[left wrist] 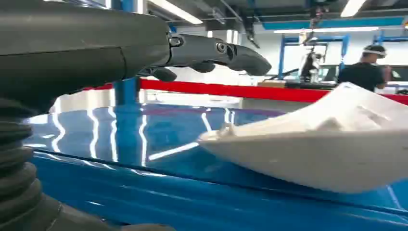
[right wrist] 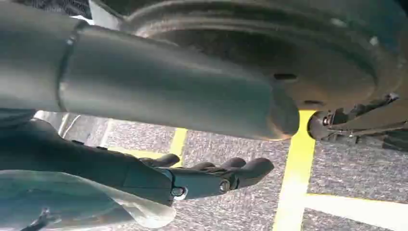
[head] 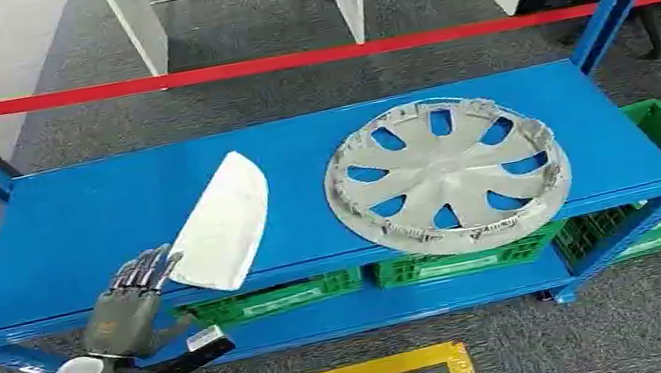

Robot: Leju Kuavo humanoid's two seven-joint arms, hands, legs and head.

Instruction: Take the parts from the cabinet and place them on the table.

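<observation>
The left robot hand [head: 127, 299] is open, its fingers close to but not yet touching the white curved plastic cover [head: 223, 223] on the blue shelf [head: 79, 223]. A round silver wheel cover [head: 446, 174] lies nearby. The right robot hand [right wrist: 192, 178] hangs open, holding nothing.

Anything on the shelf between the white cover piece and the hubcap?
No. In the head view, only bare blue shelf separates the white cover piece from the hubcap.

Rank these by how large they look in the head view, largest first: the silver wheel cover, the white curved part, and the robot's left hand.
1. Wheel cover.
2. White curved part.
3. Left hand, though it sits nearer the camera, so its true size is less sure.
</observation>
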